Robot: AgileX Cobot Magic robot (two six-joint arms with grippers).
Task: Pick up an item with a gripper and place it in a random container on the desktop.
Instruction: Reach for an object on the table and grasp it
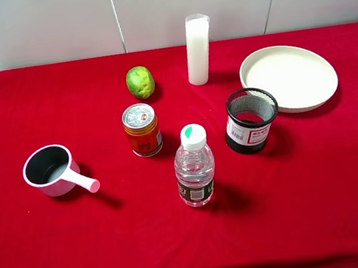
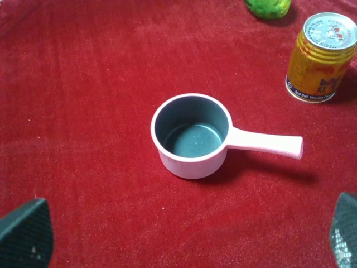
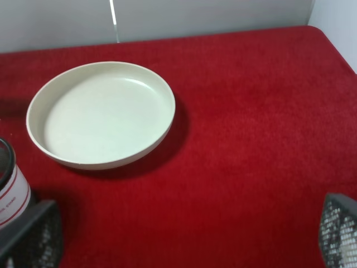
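Note:
The orange-gold can [image 1: 141,130] stands upright on the red desktop [image 1: 81,243], left of the middle; it also shows in the left wrist view [image 2: 322,56]. The cream-white plate [image 1: 288,77] lies empty at the back right and shows in the right wrist view [image 3: 100,114]. My left gripper [image 2: 184,237] is open and empty, hanging above the cloth in front of the saucepan, far from the can. My right gripper [image 3: 184,234] is open and empty, hanging above the cloth on the near side of the plate. Only the fingertips [image 2: 25,234] [image 3: 339,229] show.
A pink-handled saucepan [image 1: 53,169] sits at the left. A green lime [image 1: 140,82] lies behind the can. A clear water bottle [image 1: 194,165] stands at the middle, a black mesh cup [image 1: 251,120] beside it, and a tall white cylinder [image 1: 198,49] at the back.

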